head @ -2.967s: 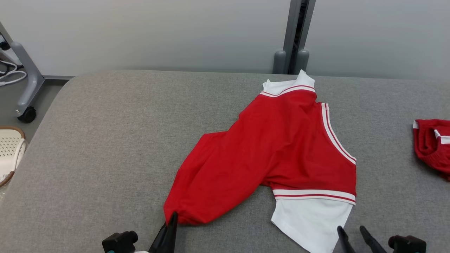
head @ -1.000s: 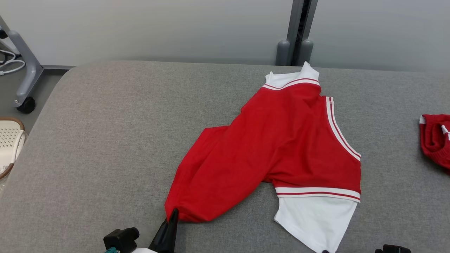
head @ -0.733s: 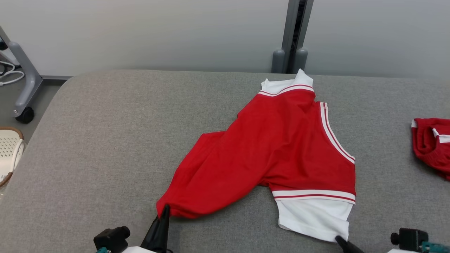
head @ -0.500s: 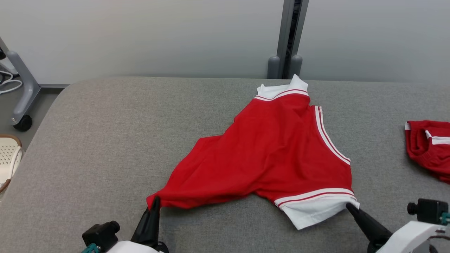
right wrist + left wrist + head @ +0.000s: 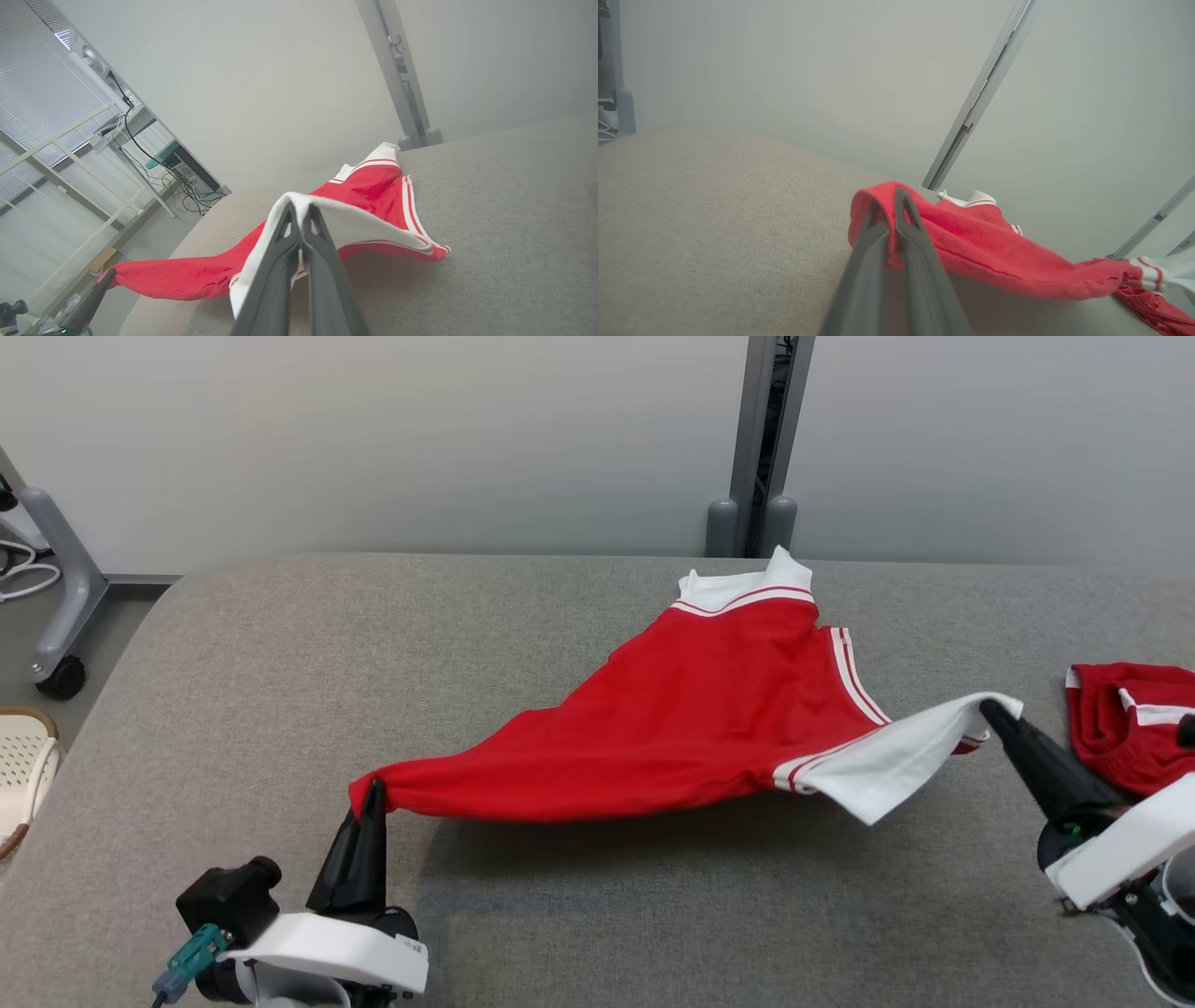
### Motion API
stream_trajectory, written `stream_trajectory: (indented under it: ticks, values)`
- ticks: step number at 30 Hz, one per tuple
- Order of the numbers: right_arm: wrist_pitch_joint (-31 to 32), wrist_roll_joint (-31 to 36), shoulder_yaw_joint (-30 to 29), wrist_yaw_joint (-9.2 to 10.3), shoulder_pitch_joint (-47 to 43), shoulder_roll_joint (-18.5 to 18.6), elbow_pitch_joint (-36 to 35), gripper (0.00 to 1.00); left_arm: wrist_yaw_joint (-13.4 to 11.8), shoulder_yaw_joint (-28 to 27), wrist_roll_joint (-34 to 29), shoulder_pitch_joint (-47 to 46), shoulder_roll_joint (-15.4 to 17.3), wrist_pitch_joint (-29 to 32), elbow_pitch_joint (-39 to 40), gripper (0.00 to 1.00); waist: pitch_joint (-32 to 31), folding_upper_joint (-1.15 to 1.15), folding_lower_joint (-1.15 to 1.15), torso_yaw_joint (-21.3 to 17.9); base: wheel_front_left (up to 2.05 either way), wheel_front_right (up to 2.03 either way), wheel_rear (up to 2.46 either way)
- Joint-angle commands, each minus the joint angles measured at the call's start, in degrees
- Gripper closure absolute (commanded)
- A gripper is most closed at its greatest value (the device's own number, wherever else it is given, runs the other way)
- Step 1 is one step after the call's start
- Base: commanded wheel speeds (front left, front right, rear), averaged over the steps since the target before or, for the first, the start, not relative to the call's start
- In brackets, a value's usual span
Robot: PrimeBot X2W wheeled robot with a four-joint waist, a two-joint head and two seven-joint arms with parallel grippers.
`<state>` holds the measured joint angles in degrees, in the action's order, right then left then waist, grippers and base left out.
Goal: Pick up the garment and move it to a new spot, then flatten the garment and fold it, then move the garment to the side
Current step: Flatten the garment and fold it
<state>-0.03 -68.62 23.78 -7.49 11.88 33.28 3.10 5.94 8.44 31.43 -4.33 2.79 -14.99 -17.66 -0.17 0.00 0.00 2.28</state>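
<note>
Red-and-white jersey [image 5: 691, 737] stretched between both grippers, its far end resting on the grey upholstered surface [image 5: 280, 653]. Left gripper [image 5: 375, 789] closed tight on a red corner. The right gripper [image 5: 988, 709] is closed tight on the white edge.

Garment [image 5: 709, 728]: middle of table [image 5: 280, 691], strung between left gripper [image 5: 375, 786] at near left and right gripper [image 5: 990, 709] at right. Second garment [image 5: 1130, 719]: table's right edge. Basket [image 5: 23, 775]: beyond table's left edge.

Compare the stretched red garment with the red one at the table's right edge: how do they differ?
The stretched garment is spread wide, near edge lifted between the left gripper and right gripper; the side garment lies folded in a compact bundle. The stretched garment shows a broad white sleeve; the side garment just thin white trim. Both are red with white.
</note>
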Motion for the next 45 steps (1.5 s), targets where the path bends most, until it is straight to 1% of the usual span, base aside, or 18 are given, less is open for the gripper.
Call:
stream_trajectory:
  ticks: [1,5,9,14,17,20,28,32,45]
  values:
    - [-0.4,0.1,-0.6,-0.01,1.3,0.7,0.4,1.0,-0.2,-0.4,-1.0,-1.3,0.3,-0.2,0.3,1.0,-0.1,0.0,0.0,0.0,0.0,0.0,0.0]
    - [-0.7,1.1,-1.6,-0.01,5.4,0.9,1.3,1.0,-0.1,-1.2,-3.0,-3.1,0.3,-0.2,0.9,1.0,-0.6,0.0,0.0,-0.3,0.0,0.0,0.0]
    - [-1.0,1.0,-3.2,-0.01,11.4,-0.5,2.1,1.0,0.1,-2.1,-4.2,-6.5,0.3,-0.2,1.5,1.0,-1.1,0.0,0.0,-0.8,0.0,0.0,0.0]
    - [-0.7,3.6,-3.7,-0.01,18.4,-1.7,3.5,1.0,0.4,-2.9,-5.6,-11.3,0.3,-0.2,2.2,1.0,-1.7,0.0,0.0,-1.3,0.0,0.0,0.0]
    - [-0.1,5.7,-3.3,-0.01,22.9,-2.5,4.8,1.0,0.5,-3.4,-6.6,-14.3,0.2,-0.2,2.4,1.0,-2.1,0.0,0.0,-1.7,0.0,0.0,0.0]
    - [0.8,9.6,-1.6,-0.01,27.6,-2.3,6.5,1.0,0.6,-4.0,-7.4,-17.4,0.3,-0.2,1.5,1.0,-2.5,0.0,0.0,-2.2,0.0,0.0,0.0]
    - [3.5,14.0,0.8,-0.01,38.4,-3.8,11.8,1.0,1.1,-5.9,-9.4,-25.5,1.5,-0.2,-1.7,1.0,-3.5,0.0,0.0,-2.8,0.0,0.0,0.0]
    - [4.2,15.1,1.6,-0.01,41.5,-4.1,13.9,1.0,1.4,-6.3,-8.9,-27.2,2.0,-0.2,-2.4,1.0,-4.0,0.0,0.0,-3.0,0.0,0.0,0.0]
    - [4.3,17.4,3.7,-0.01,47.5,-3.2,18.3,1.0,1.6,-5.3,-8.3,-29.6,3.2,-0.2,-4.1,1.0,-3.5,0.0,0.0,-3.5,0.0,0.0,0.0]
